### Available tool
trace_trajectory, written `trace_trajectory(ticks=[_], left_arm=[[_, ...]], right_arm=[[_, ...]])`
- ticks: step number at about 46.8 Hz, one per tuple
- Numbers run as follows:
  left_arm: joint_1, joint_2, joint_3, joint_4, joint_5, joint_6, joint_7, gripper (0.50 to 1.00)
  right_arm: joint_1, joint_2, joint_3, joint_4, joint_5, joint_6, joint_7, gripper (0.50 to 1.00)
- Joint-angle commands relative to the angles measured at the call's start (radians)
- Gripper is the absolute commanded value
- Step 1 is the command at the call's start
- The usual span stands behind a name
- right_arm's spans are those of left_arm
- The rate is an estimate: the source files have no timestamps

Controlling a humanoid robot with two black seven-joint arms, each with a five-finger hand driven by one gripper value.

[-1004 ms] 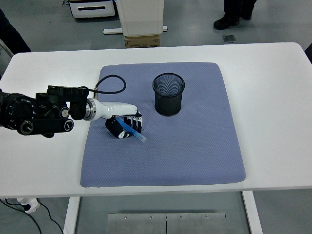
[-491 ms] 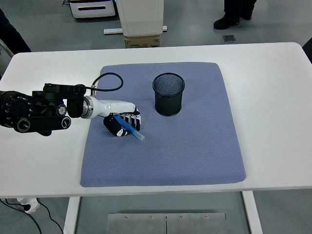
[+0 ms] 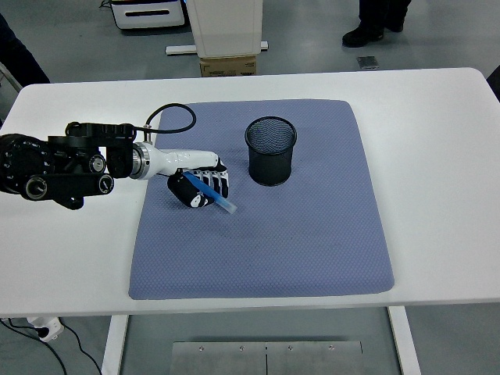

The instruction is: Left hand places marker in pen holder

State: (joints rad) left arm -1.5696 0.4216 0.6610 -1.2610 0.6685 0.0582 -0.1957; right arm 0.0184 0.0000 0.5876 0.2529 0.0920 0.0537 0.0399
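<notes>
My left hand (image 3: 200, 187) hangs over the left part of the blue-grey mat (image 3: 266, 234), its fingers curled round a blue marker (image 3: 219, 198). The marker slants down to the right, its lower end sticking out below the hand, just above the mat. A black mesh pen holder (image 3: 271, 151) stands upright on the mat's upper middle, a short way right of the hand and apart from it. My black left arm (image 3: 55, 162) comes in from the left edge. The right arm does not show.
The white table (image 3: 437, 156) carries the mat. A black cable (image 3: 173, 125) loops from the wrist over the mat's upper left corner. Beyond the far edge stand a cardboard box (image 3: 229, 64), white equipment and a person's shoes (image 3: 364, 33).
The left hand has risen slightly and shifted toward the far side with the marker still held. The pen holder has not moved.
</notes>
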Motion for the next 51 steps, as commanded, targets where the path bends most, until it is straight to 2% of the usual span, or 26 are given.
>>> trace_trajectory(ticks=[1, 14, 21, 30, 51], left_arm=[[-0.012, 0.0, 0.0, 0.0, -0.01, -0.001, -0.001, 0.5], [-0.038, 0.002, 0.0, 0.0, -0.053, -0.003, -0.007, 0.5], [-0.067, 0.028, -0.011, 0.0, -0.078, -0.044, -0.007, 0.5], [-0.11, 0.045, -0.012, 0.0, -0.081, -0.07, -0.013, 0.5], [-0.167, 0.052, -0.021, 0.0, -0.133, -0.086, -0.014, 0.5]], right_arm=[[0.0, 0.0, 0.0, 0.0, 0.0, 0.0, 0.0, 1.0], [0.0, 0.0, 0.0, 0.0, 0.0, 0.0, 0.0, 1.0], [0.0, 0.0, 0.0, 0.0, 0.0, 0.0, 0.0, 1.0], [0.0, 0.0, 0.0, 0.0, 0.0, 0.0, 0.0, 1.0], [0.0, 0.0, 0.0, 0.0, 0.0, 0.002, 0.0, 1.0]])
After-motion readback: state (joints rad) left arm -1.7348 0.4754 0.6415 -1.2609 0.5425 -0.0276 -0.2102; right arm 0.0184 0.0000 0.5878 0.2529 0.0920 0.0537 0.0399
